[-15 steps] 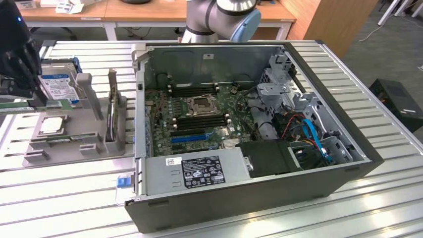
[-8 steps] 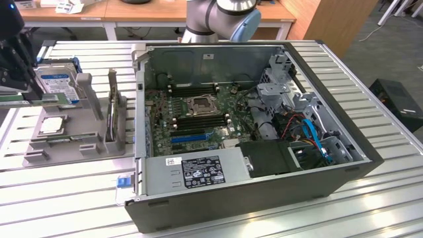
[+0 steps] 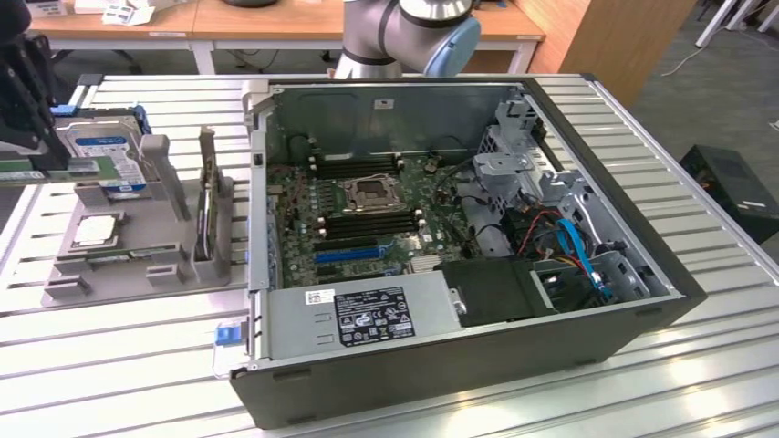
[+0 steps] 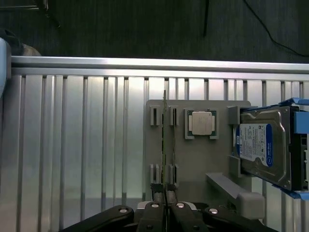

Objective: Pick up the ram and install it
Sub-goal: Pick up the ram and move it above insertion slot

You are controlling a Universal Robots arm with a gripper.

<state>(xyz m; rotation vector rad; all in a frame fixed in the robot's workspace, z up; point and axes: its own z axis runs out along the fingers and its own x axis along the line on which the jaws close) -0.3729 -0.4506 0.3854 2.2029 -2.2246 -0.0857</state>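
Note:
My gripper point(image 3: 40, 157) hangs at the exterior view's far left, above the grey parts holder point(image 3: 159, 274), and is shut on the ram point(image 3: 76, 169). The ram is a thin green stick, held level and lifted just over the holder. In the wrist view I see the ram point(image 4: 164, 145) edge-on as a thin line running out from between my closed fingertips point(image 4: 159, 205), in line with the holder's point(image 4: 193, 176) small slotted posts. The open computer case point(image 3: 402, 383) lies to the exterior view's right, with the motherboard point(image 3: 365, 214) and its dark memory slots point(image 3: 359, 225) exposed.
On the holder sit a blue-labelled hard drive point(image 3: 104, 151) point(image 4: 263, 147), a square silver CPU point(image 3: 95, 230) point(image 4: 202, 122) and an upright card point(image 3: 213, 214). A drive cage point(image 3: 524, 173), cables and the power supply point(image 3: 365, 315) crowd the case. Everything rests on a slatted metal table point(image 3: 109, 365).

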